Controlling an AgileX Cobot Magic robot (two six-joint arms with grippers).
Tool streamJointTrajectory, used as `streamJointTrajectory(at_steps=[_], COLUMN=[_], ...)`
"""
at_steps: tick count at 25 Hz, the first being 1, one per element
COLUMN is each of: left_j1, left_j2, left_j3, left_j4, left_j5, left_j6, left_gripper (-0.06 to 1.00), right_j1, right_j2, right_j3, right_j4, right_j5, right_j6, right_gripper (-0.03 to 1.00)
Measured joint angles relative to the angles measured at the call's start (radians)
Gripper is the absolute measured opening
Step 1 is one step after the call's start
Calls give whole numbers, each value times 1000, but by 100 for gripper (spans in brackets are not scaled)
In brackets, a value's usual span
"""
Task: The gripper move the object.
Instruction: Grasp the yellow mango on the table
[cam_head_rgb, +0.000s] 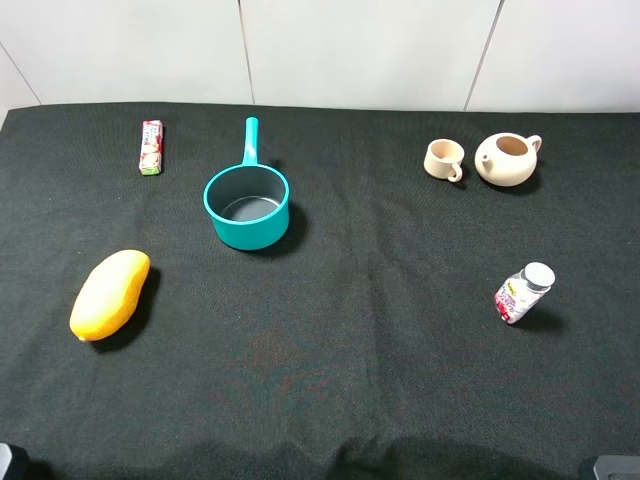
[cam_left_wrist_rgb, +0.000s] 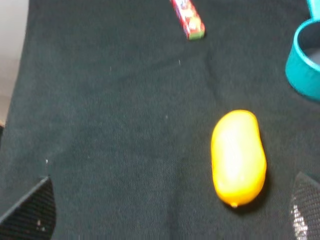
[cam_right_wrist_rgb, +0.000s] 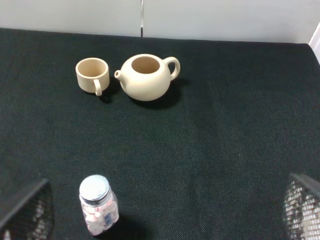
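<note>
The mango (cam_head_rgb: 110, 295) lies on its side on the bench (cam_head_rgb: 350, 350), at the near left of the high view, well apart from the teal pan (cam_head_rgb: 247, 205) and the candy pack (cam_head_rgb: 151, 147). My left jaws stand wide open and hold nothing, and my right jaws are also open and empty above the small bottle (cam_right_wrist_rgb: 98, 205).

My worry is alignment. In the left wrist view the mango (cam_left_wrist_rgb: 238, 157) sits off-centre, nearer one fingertip than the other. If I came down like this, I judge that one fingertip could land on the fruit and roll it toward the pan (cam_left_wrist_rgb: 305, 65). Its skin looks smooth and rounded, so a shallow or off-centre pinch could squirt it out
</note>
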Motion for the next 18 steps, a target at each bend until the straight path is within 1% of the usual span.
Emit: streamJointTrajectory(at_steps=[6, 18], left_j1=[0, 0], left_j2=[146, 480], left_j3=[-33, -138], left_j4=[-6, -64], left_j5=[-22, -31], left_j6=[20, 59], left_gripper=[99, 99], right_j1=[0, 0], right_j2=[0, 0], right_j3=[0, 0], right_j4=[0, 0], right_j5=[0, 0], right_j6=[0, 0], right_gripper=[69, 69])
